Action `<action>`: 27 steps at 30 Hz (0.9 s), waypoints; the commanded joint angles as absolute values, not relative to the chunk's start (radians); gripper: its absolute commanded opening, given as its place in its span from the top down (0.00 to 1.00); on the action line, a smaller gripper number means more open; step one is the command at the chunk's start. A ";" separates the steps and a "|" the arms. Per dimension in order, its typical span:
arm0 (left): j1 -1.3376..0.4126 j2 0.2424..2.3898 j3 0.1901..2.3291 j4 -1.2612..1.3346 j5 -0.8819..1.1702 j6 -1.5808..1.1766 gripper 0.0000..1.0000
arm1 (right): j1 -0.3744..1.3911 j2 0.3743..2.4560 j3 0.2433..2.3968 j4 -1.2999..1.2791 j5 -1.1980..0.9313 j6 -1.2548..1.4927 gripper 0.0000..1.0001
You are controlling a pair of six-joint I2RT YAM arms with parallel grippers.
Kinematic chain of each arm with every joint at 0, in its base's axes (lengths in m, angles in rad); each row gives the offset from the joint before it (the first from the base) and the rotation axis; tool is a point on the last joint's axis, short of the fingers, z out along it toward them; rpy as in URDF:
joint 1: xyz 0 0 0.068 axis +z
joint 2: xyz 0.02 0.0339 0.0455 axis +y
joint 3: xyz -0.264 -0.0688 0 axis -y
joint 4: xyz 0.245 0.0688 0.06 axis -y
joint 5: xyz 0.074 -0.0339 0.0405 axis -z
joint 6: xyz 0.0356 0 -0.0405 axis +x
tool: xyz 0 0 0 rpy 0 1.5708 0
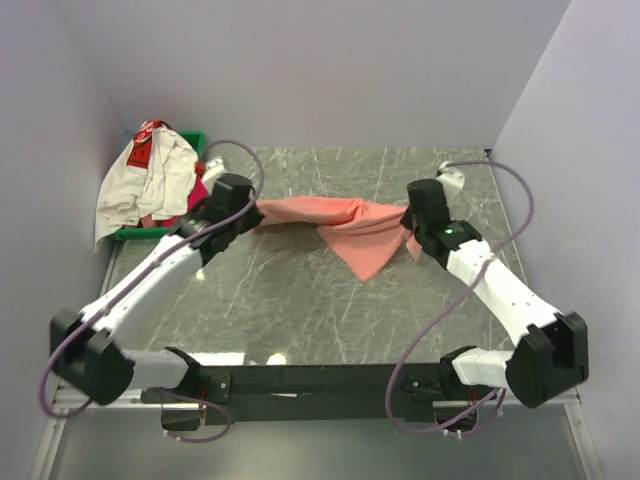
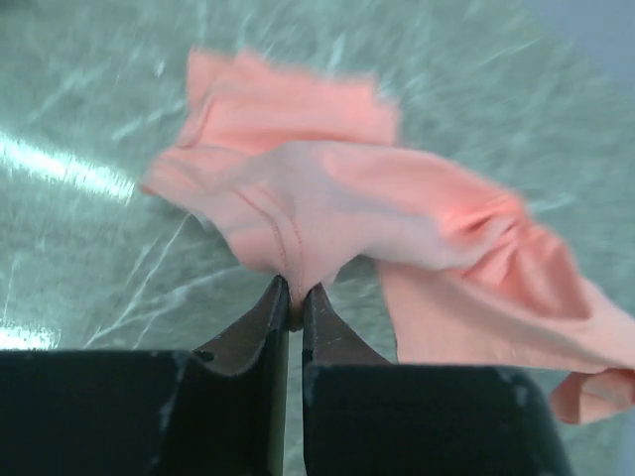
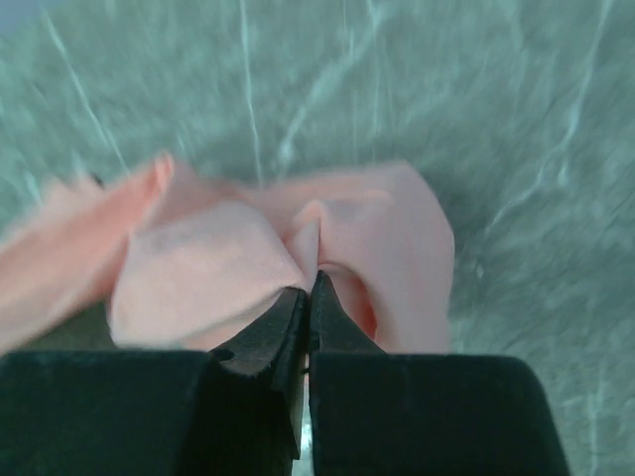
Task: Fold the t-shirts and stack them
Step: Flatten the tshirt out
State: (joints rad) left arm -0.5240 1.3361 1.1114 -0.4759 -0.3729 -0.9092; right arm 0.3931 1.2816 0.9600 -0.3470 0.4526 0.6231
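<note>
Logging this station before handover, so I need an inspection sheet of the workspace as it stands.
Surface: green marbled table, with glare patches near the arm bases.
Job's things: salmon shirt stretched between both arms, bunched in the middle, one flap drooping toward the near side. White shirt heaped at far left, with the magenta shirt peeking out beneath it.
Clutter: green tray under the heap; nothing else seen.
Grippers: left pincer shut on the salmon shirt; right pincer shut on its other end.
Cables: purple cables hang in loose loops off both arms; the left loop passes near the tray.
Surroundings: plain pale walls on three sides.
</note>
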 commanded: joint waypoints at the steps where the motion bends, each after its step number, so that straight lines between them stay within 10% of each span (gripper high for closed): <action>1: -0.493 1.221 1.172 -0.523 -0.381 -0.830 0.99 | 0.339 1.210 1.069 -0.411 0.531 0.528 1.00; 6: -0.384 1.238 1.184 -0.517 -0.299 -0.816 0.99 | 0.198 1.353 1.241 -0.416 0.466 0.479 0.94; 13: -0.255 1.420 1.248 -0.400 -0.181 -0.833 0.99 | 0.155 1.660 1.494 -0.522 0.402 0.488 0.29; 20: -0.189 1.627 1.437 -0.405 -0.150 -0.822 0.99 | 0.160 1.465 1.142 -0.401 0.298 0.548 0.25; 27: -0.140 1.677 1.411 -0.365 -0.104 -0.851 0.99 | 0.175 1.405 0.868 -0.279 0.328 0.595 0.45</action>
